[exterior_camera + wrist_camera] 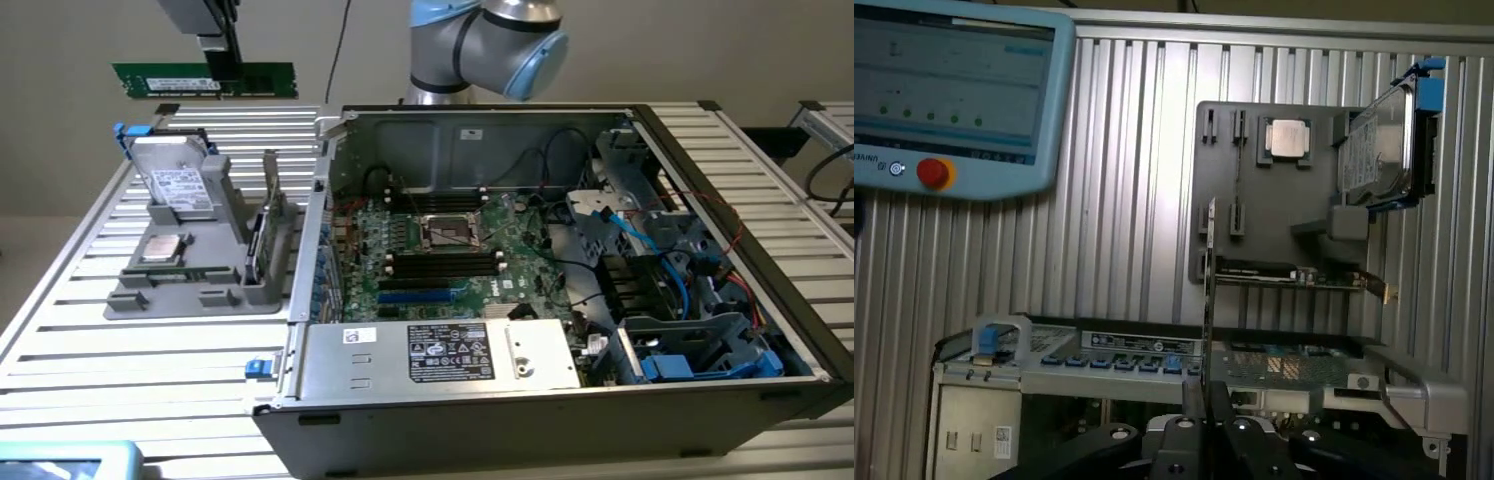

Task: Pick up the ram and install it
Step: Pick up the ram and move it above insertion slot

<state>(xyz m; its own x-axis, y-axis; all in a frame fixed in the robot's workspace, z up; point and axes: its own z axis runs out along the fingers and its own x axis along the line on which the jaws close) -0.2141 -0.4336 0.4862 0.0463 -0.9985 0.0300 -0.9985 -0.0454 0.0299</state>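
The gripper (223,70) holds the ram (260,80) from above, near mid-length, with its fingers (1222,405) pressed against both faces of the board. This leaves the lower edge free. The ram hangs in the air, well above the tray (200,295) at the exterior view's left and not yet over the case (534,430). It is level, and its long axis appears roughly parallel to the slots (441,262) on the motherboard (514,250), which suits seating. In the wrist view the ram (1210,280) shows edge-on as a thin line running out from between the fingers, which suggests a square, centred grip. The tray seats the hard drive (180,185) upright and the processor (163,247) flat in shaped pockets, probably to fix each pick position. The case lies on its side on the table (80,340) with the panel off, exposing the motherboard from above.
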